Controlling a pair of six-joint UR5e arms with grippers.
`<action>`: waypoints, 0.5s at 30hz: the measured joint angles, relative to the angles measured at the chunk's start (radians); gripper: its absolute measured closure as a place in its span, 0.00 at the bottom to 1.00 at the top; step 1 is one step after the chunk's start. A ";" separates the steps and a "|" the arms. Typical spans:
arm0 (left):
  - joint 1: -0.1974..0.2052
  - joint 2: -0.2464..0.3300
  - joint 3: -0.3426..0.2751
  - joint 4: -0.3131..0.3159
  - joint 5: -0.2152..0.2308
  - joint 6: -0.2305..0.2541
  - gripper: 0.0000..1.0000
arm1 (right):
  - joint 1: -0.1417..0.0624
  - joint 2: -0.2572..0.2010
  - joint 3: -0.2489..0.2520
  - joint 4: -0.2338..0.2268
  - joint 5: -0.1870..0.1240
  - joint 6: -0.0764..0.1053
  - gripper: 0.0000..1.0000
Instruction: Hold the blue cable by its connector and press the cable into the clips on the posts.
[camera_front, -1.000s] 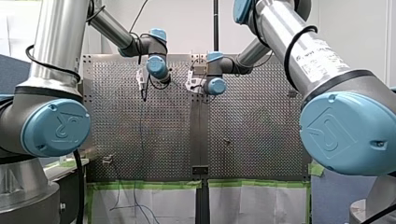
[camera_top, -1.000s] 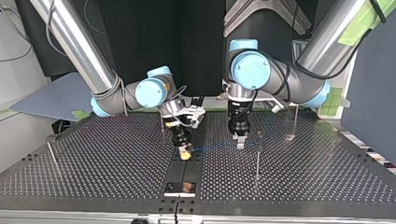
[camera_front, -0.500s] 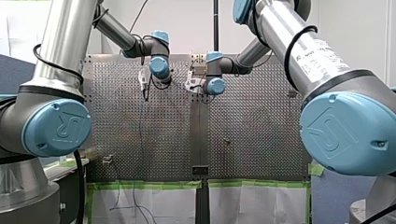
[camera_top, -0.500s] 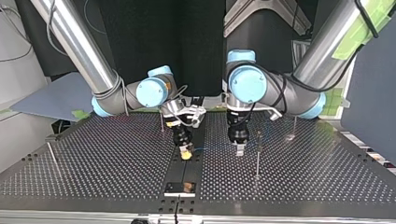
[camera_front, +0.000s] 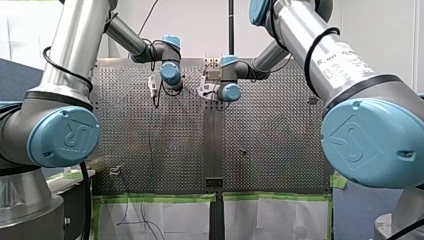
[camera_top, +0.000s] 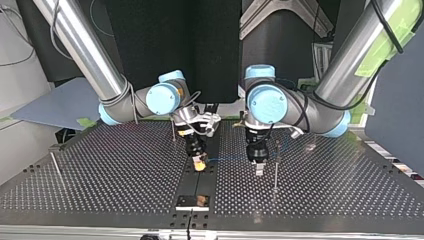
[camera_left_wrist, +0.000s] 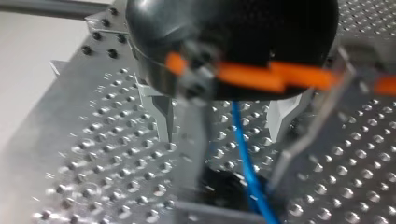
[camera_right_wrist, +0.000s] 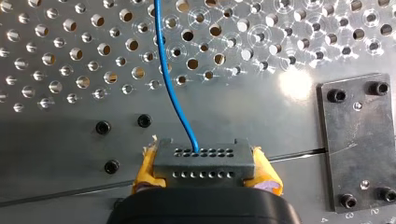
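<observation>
Right wrist view, my right jaws: closed on the dark grey connector (camera_right_wrist: 204, 161), with a yellow pad (camera_right_wrist: 148, 169) pressed against each end of it.
Right wrist view, blue cable (camera_right_wrist: 173, 88): it leaves the connector's upper row of holes and runs ahead of my jaws over the perforated tabletop (camera_right_wrist: 56, 60).
Right wrist view, black plate (camera_right_wrist: 357, 140): bolted flat to the tabletop, beside the connector and apart from it.
Left wrist view, my left jaws: wide apart, the two metal fingers (camera_left_wrist: 161, 116) hanging over the tabletop and gripping nothing.
Left wrist view, blue cable: it lies in the gap between those fingers, clear of both.
Left wrist view, orange wire (camera_left_wrist: 280, 77): it crosses the black body above the fingers.
Left wrist view, grey shapes (camera_left_wrist: 191, 140): blurred, in front of the fingers; I cannot tell what they are.
Top view, my right jaws: low over the tabletop's middle strip, with the yellow pads showing.
Top view, blue cable: it stretches level from my right jaws toward 3 o'clock and reaches my left jaws.
Top view, tall post (camera_top: 275, 170): upright, just beside my left jaws at their 3 o'clock.
Top view, far post (camera_top: 173, 131): upright at 11 o'clock from my right jaws.
Front view, both jaws: near 12 o'clock, over the far part of the tabletop. They are too small for me to tell their opening.
</observation>
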 joint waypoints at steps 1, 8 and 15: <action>0.001 -0.005 0.003 -0.001 0.001 0.001 0.00 | 0.000 0.000 0.000 0.000 0.000 0.000 1.00; 0.010 -0.011 0.006 0.013 -0.008 0.011 0.00 | 0.002 0.000 0.000 0.000 -0.001 -0.001 1.00; 0.009 -0.011 0.006 0.027 -0.031 0.035 0.00 | 0.002 0.000 0.000 0.000 -0.001 -0.003 1.00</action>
